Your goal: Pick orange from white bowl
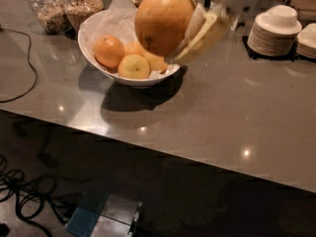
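Observation:
The white bowl (94, 58) stands on the grey counter at upper left, lined with crumpled white paper (118, 14). Four oranges show inside it, one at the left (108, 51), a yellower one in front (133, 66). My gripper (182, 26) hangs above the bowl's right rim, close to the camera. Its pale fingers (205, 36) are shut on a large orange (163, 19), held clear above the bowl.
Glass jars of grains (47, 9) stand behind the bowl at top left. Stacks of small white dishes (276, 31) sit at the back right. A black cable (27, 68) runs over the counter's left side. The counter's front edge (163, 152) drops to a floor with cables.

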`<action>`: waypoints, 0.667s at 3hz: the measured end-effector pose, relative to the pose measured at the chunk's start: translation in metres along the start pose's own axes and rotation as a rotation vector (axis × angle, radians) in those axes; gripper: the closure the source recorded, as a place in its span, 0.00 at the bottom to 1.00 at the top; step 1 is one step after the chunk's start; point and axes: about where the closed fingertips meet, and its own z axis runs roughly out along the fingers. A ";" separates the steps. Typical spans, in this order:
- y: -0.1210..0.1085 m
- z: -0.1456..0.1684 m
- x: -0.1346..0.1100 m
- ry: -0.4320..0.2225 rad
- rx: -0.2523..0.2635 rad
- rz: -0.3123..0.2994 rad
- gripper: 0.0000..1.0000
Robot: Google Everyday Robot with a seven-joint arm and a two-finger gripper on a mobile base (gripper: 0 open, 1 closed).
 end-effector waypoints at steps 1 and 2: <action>0.042 0.025 -0.002 -0.023 -0.049 0.027 1.00; 0.067 0.037 -0.001 -0.034 -0.083 0.049 1.00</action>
